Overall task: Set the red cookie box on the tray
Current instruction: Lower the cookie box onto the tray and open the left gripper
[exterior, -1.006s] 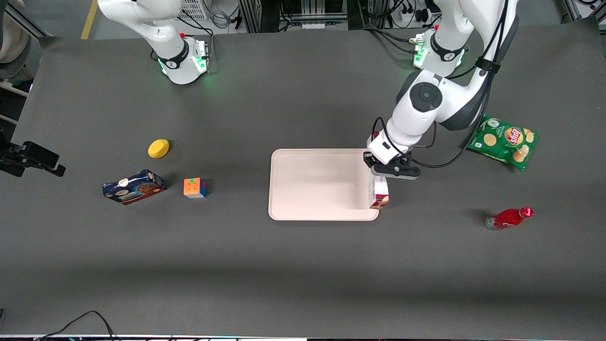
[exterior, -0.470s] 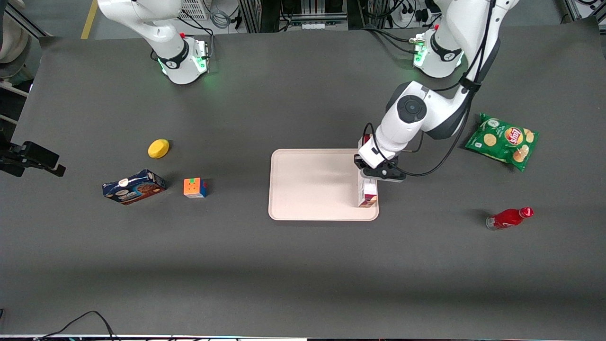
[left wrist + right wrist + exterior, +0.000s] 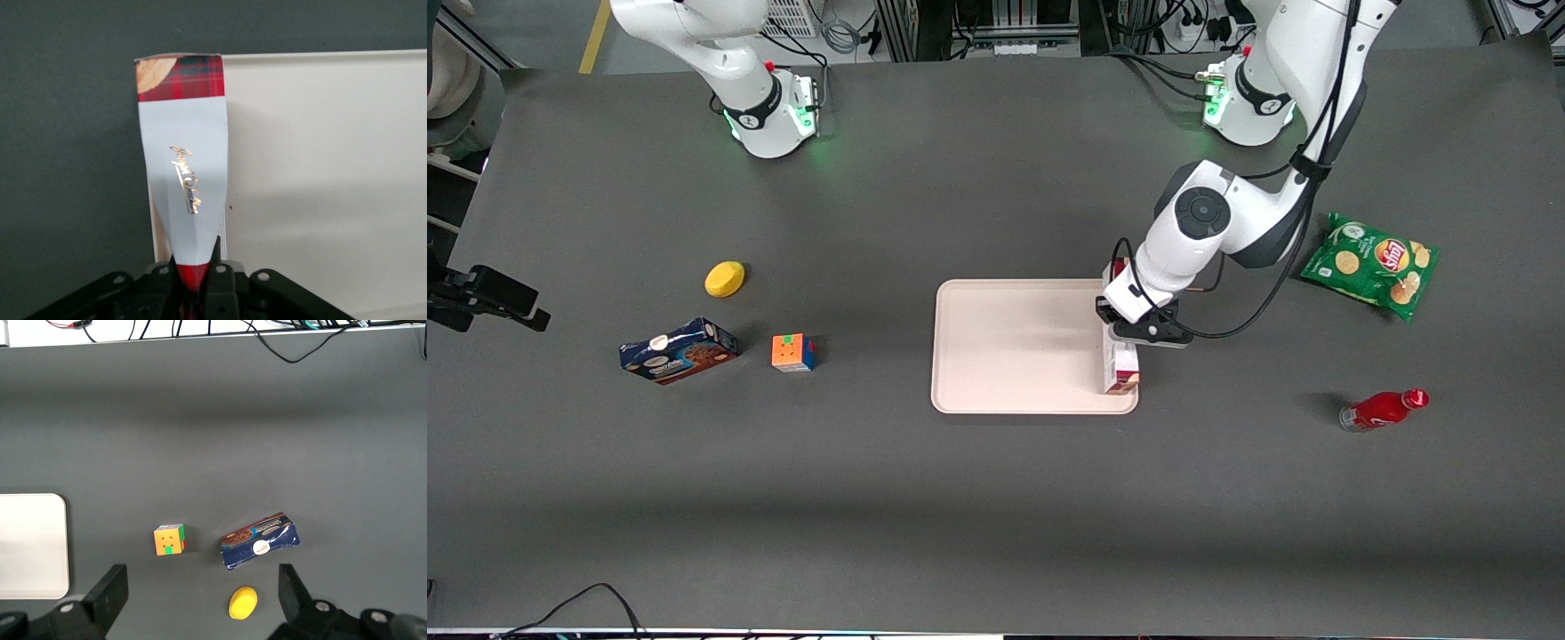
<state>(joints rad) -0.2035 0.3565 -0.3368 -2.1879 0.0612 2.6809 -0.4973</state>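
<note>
Red cookie box (image 3: 1121, 366): being held by the hand (image 3: 1145, 331), whose fingers (image 3: 217, 270) are pinching its narrow width near the middle. It is sitting over the tray (image 3: 1014, 347), along the tray's short rim at the working arm's end; whether it is resting on the tray floor or hanging just above it cannot be told.

Handling, judged: a light, stiff cardboard carton, hollow enough to dent under a hard squeeze, with smooth printed faces that may be slipping slightly. Gripping across the narrow width, as now, is looking sound; the hold is already near the middle.

Orientation: the long axis is running parallel to the tray's short rim, the free plaid end pointing toward the front camera, the white label panel (image 3: 190, 193) facing up.

Tray: lying flat on the table (image 3: 996, 498).
</note>
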